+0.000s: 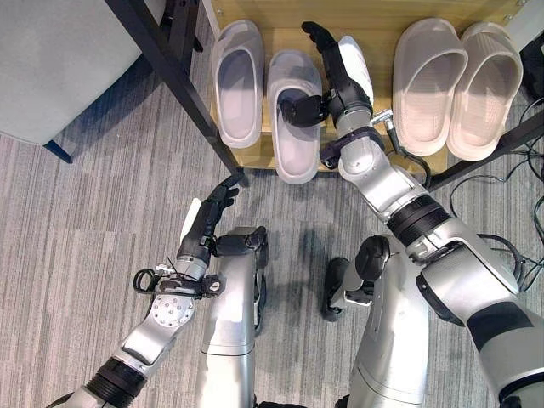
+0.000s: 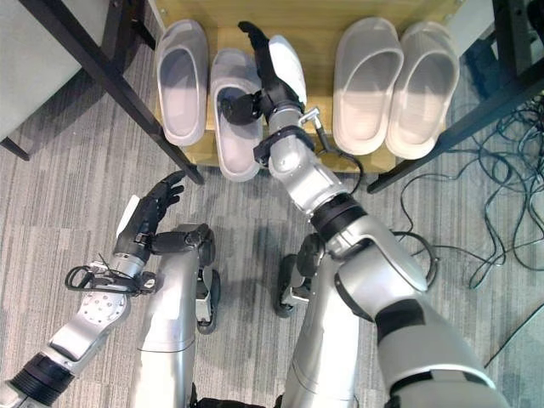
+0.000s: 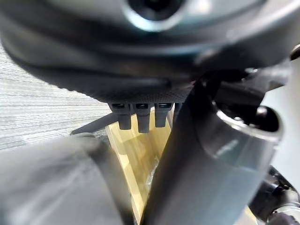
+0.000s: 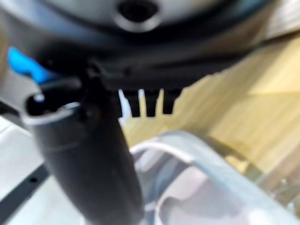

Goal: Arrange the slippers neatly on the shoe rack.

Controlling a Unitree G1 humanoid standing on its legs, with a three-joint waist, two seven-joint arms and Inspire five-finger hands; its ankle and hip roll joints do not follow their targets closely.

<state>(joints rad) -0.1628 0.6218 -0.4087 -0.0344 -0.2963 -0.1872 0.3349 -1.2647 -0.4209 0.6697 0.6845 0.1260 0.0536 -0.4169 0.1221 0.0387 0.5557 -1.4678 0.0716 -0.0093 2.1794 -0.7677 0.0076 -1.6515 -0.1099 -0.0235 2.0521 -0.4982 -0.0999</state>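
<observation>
Four pale slippers lie on the wooden shoe rack (image 1: pixel 382 19). In the left pair, one slipper (image 1: pixel 238 81) sits fully on the shelf. Its mate (image 1: pixel 293 144) juts out over the front edge. The right pair (image 1: pixel 429 76) (image 1: pixel 484 85) lies side by side. My right hand (image 1: pixel 338 72) rests along the jutting slipper's right side with its fingers straight, open. Its thumb (image 4: pixel 98 154) reaches into the slipper's foot opening. My left hand (image 1: pixel 208 223) hovers low over the carpet near the rack's front left leg, open and holding nothing.
The rack's black frame bar (image 1: pixel 174 76) slants down at the left, and another bar (image 1: pixel 501 144) crosses at the right. A grey piece of furniture (image 1: pixel 59 59) stands at the upper left. Loose black cables (image 2: pixel 489 195) lie on the striped grey carpet to the right.
</observation>
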